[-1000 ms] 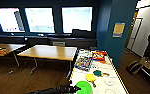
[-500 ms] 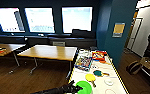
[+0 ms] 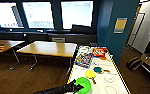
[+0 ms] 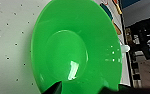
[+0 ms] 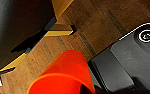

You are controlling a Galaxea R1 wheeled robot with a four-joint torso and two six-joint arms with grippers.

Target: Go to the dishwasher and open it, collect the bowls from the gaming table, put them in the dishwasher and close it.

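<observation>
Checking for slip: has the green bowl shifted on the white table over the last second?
No. The green bowl keeps its place beside the yellow paddle, left hand at its rim.

A slender black left arm (image 3: 56,89) with a matte, jointed casing is seen tapering to a dark left gripper (image 3: 78,87), and a flat dark-grey robot plate (image 5: 131,62) bearing a white-ringed round fitting (image 5: 146,35) is shown.
</observation>
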